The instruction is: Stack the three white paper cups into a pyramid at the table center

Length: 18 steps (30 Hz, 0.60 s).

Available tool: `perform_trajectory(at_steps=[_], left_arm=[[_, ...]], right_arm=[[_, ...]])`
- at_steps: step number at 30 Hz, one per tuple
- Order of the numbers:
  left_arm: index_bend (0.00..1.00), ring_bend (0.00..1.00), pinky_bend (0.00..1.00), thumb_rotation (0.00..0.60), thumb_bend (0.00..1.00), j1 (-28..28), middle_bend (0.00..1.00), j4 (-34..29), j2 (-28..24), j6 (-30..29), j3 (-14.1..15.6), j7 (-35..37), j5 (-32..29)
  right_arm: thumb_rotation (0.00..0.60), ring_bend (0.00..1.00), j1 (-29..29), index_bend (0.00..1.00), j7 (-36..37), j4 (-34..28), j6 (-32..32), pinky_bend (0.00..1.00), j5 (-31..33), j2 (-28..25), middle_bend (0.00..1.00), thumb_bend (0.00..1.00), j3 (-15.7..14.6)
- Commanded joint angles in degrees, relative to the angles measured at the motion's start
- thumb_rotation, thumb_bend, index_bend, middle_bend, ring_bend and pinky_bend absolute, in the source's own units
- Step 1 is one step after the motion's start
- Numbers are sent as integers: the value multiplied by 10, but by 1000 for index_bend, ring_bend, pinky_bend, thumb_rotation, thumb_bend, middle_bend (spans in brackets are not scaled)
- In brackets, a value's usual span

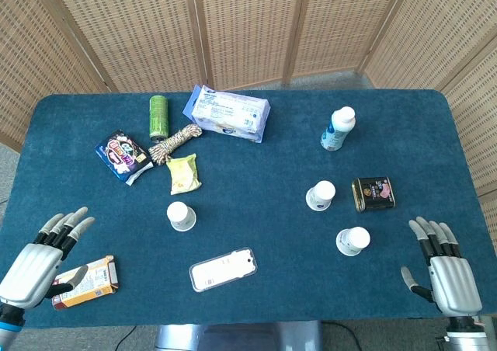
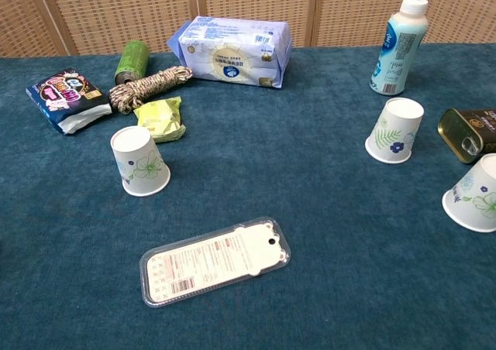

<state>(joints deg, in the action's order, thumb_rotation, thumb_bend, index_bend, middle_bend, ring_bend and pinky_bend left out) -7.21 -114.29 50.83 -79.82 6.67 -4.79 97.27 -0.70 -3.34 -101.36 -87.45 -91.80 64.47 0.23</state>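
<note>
Cups (image 1: 181, 216) (image 1: 320, 195) (image 1: 353, 241) stand apart between spread, empty left hand (image 1: 40, 260) and right hand (image 1: 444, 269).

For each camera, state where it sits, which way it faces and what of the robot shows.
Head view: high, looking steeply down on the table; left hand and right hand show, both open.
Chest view: lower, looking forward across the tabletop to the screen; no hands.
Shared: three paper cups, flat plastic pack, bottle, wipes pack.
</note>
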Motion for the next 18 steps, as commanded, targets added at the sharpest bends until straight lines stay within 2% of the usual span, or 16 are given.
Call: perform_trajectory(at_steps=[1,7,11,18], left_arm=[[0,0,0,600,431,-2,0,-2,0,6,-1,-2,-1],[0,0,0,600,430,-17,0,-9,-5,25,-10,-12,-6],[0,0,0,600,431,-39,0,-10,-9,52,-28,-32,-30],[0,0,0,600,431,-112,0,-20,-5,149,-75,-105,-112]], right_arm=[[600,0,0,0,2,1,0,0,1,1,0,396,-1],[600,0,-6,0,10,6,-7,0,1,3,0,395,-5],[600,0,-8,0,11,5,-11,0,1,4,0,394,-5],[600,0,-12,0,13,4,-19,0,1,13,0,395,-6]])
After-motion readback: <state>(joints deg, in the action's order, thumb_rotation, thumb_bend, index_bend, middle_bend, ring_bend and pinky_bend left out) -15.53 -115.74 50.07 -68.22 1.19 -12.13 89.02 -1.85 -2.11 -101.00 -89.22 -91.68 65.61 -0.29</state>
